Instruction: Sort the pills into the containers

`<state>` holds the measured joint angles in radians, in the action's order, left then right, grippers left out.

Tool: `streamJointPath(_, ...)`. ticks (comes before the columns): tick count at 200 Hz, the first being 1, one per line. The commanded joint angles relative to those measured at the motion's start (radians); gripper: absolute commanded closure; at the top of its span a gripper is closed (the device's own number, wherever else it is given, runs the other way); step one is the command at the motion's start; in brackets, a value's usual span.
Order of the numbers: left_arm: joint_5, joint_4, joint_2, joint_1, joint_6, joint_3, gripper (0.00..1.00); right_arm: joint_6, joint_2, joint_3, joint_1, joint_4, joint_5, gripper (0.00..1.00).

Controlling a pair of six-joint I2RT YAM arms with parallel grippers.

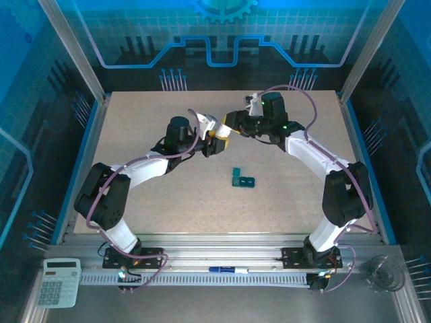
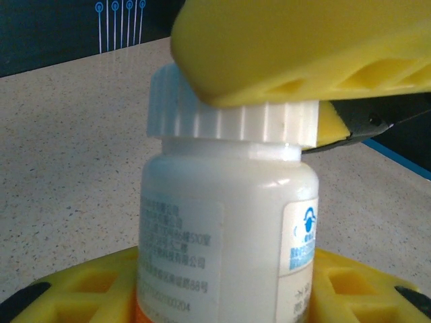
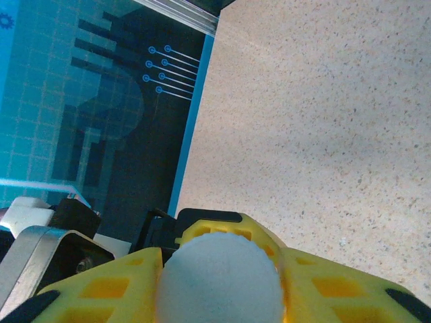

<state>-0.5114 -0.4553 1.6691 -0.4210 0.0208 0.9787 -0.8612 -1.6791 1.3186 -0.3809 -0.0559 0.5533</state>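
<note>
Surroundings: a speckled beige stone-look tabletop (image 1: 135, 202) sits inside aluminium-framed blue translucent panels (image 1: 40, 81). Off the table on the near metal ledge are a white plastic calculator (image 1: 59, 282) at left, a blue-and-white pen (image 1: 227, 270) lying along the rail in the middle, and a clear round glass cup (image 1: 382, 272) at right.

Both arms meet mid-table and work together on one bottle there. Purple cables loop over each arm.

Left gripper (image 1: 210, 144) is clamped on a white glossy plastic pill bottle (image 2: 222, 229). Its yellow ribbed plastic fingers (image 2: 81, 289) sit on both sides of the lower body, and the bottle is upright in the left wrist view. The bottle is cylindrical with rounded shoulders. It carries a paper label with small grey print, a blue logo patch on the right and an orange strip low on the left.

Right gripper (image 1: 223, 134) is clenched on the white ribbed screw cap (image 2: 229, 121). One yellow finger (image 2: 303, 47) lies across the cap's top edge. In the right wrist view the cap (image 3: 219, 279) is wedged between the two yellow lattice-cut fingers (image 3: 108, 286).

The small teal-green rectangular plastic pill box (image 1: 242, 179) lies flat on the table nearer the arm bases. It is well apart from both grippers, and neither arm covers it. Its compartments are too small to read.
</note>
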Motion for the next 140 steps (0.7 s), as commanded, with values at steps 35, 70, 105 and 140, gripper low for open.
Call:
streamJointPath(35,-0.054,-0.08,-0.041,0.006,0.019,-0.006,1.0,0.217,-0.018,0.062,0.002,0.006,0.163,0.7)
streamJointPath(70,-0.145,-0.186,-0.049,0.038,0.13,0.0,1.0,0.42,0.013,0.044,0.033,0.073,0.276,0.67)
streamJointPath(105,-0.169,-0.234,-0.038,0.04,0.17,0.019,1.0,0.423,0.012,0.067,0.046,0.098,0.309,0.6)
streamJointPath(140,-0.152,-0.258,-0.023,0.04,0.165,0.025,1.0,0.333,0.071,0.056,0.066,0.144,0.249,0.25)
